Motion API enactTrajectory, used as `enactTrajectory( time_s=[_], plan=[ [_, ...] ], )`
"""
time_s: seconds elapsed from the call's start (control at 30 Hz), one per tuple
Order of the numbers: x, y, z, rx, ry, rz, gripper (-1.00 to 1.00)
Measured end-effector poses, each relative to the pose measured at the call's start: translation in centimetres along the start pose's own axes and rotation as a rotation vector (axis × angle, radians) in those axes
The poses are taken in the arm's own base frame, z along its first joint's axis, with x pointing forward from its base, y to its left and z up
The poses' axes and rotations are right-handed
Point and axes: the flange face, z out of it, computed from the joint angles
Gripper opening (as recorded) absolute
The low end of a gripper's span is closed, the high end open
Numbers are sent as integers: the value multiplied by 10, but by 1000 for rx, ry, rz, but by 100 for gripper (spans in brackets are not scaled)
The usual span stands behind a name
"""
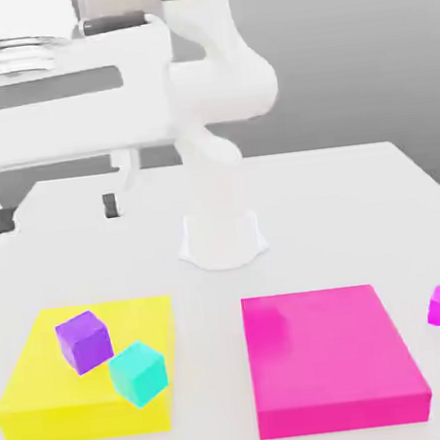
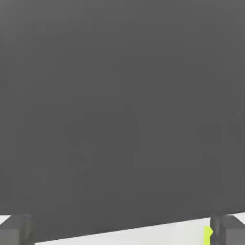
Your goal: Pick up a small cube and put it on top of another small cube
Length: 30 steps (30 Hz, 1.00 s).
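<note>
Yellow slab [image 1: 83, 421] is lying lower than pincer [image 1: 58, 215]; pink slab [image 1: 326, 356] also lower, toward exterior view's right from pincer. White table [image 1: 339, 220] is under both slabs.

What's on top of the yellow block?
The purple cube and the cyan cube show over the yellow block. They cover part of its top, so anything directly behind them can't be seen.

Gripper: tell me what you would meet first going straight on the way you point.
Pointing down in the exterior view, the open gripper would probably meet the grey floor past the table's edge; depth is unclear.
</note>
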Motion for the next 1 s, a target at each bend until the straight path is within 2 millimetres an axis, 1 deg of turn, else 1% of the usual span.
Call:
enactTrajectory(
  time_s=[0.07, 0.2, 0.33, 0.43, 0.57, 0.6, 0.77, 0.8, 0.83, 0.87, 0.93, 0.97, 1.0],
  plan=[
    [12, 16, 32, -39, -22, 24, 0],
    [25, 48, 97, -119, -67, 53, 0],
    [34, 89, 157, -204, -105, 86, 0],
    [38, 125, 200, -271, -131, 110, 0],
    [32, 149, 258, -291, -138, 115, 0],
    [30, 153, 268, -291, -138, 116, -100],
    [29, 152, 268, -291, -140, 116, -100],
    [29, 154, 273, -291, -140, 116, -100],
    [30, 153, 269, -292, -139, 116, -100],
    [32, 150, 259, -292, -139, 115, -100],
    [36, 142, 233, -291, -139, 115, -100],
    [36, 139, 221, -290, -141, 118, -100],
    [32, 134, 210, -287, -145, 127, -100]
  ],
)
